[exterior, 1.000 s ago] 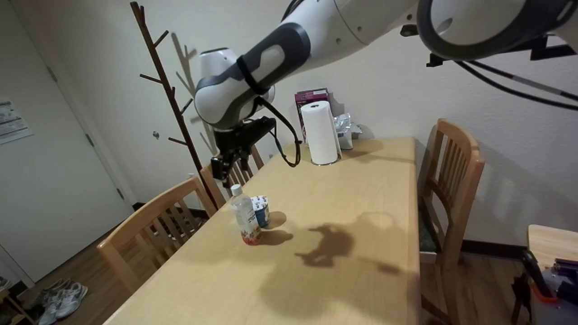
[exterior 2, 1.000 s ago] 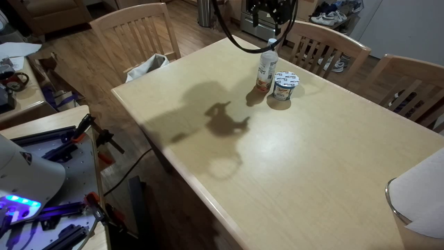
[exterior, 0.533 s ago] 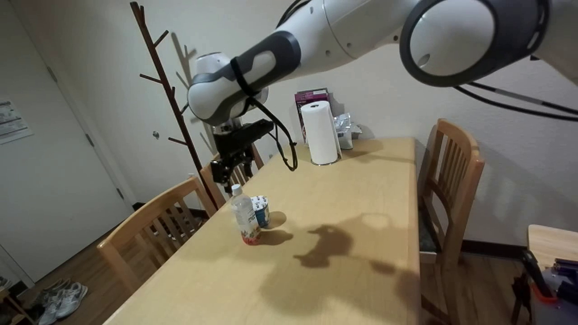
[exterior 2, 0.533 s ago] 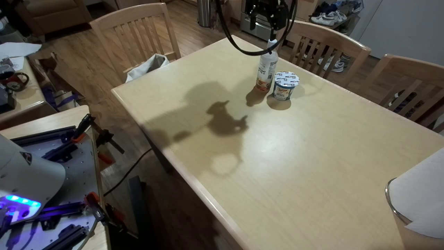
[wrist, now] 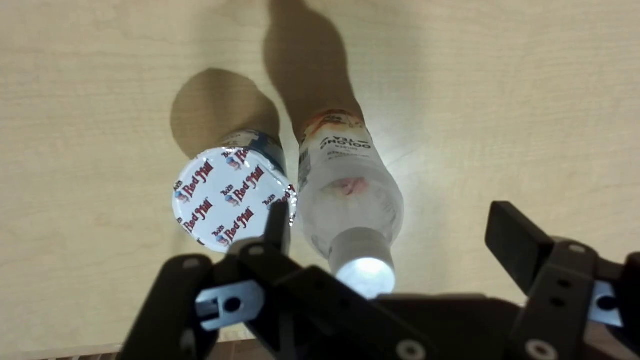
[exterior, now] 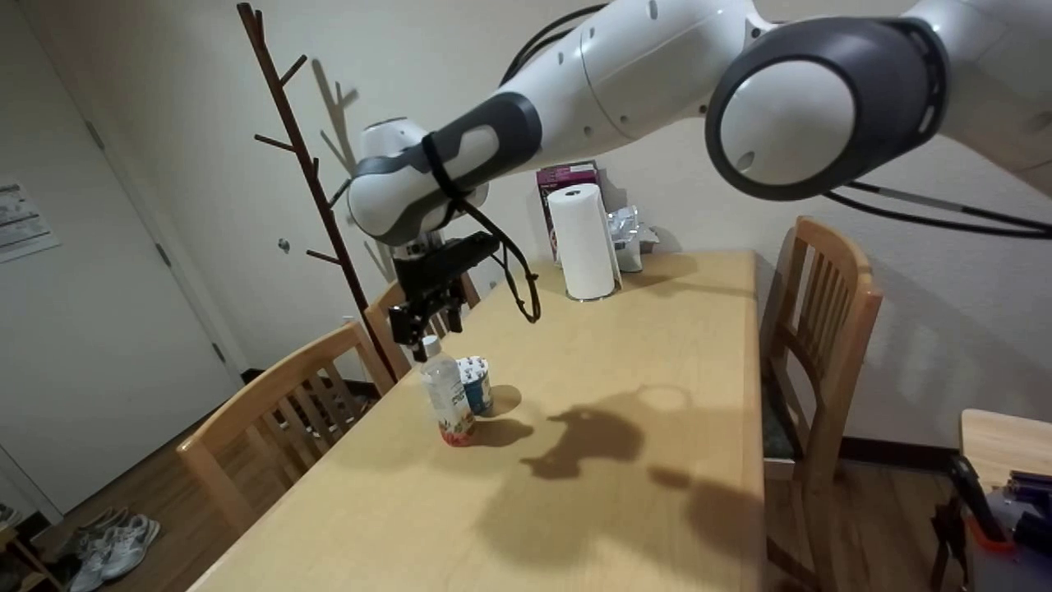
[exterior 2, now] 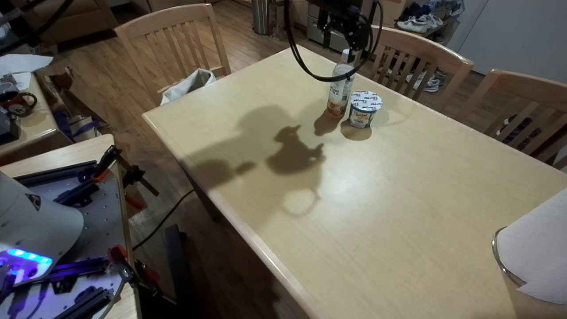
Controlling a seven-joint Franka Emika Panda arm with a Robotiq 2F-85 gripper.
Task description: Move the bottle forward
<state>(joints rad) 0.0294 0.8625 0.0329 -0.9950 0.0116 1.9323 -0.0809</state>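
Plainly, the bottle (exterior: 448, 401) stands upright — long axis vertical, cap (wrist: 365, 276) uppermost.

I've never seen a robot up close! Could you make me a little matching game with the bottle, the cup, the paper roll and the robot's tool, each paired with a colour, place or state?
1. Bottle
2. Cup
3. Roll
4. Tool

A. White, partly hiding a purplish box
B. Black and open
C. Clear, with a white cap
D. Topped by a red-lettered lid

Pairs: 1-C; 2-D; 3-A; 4-B
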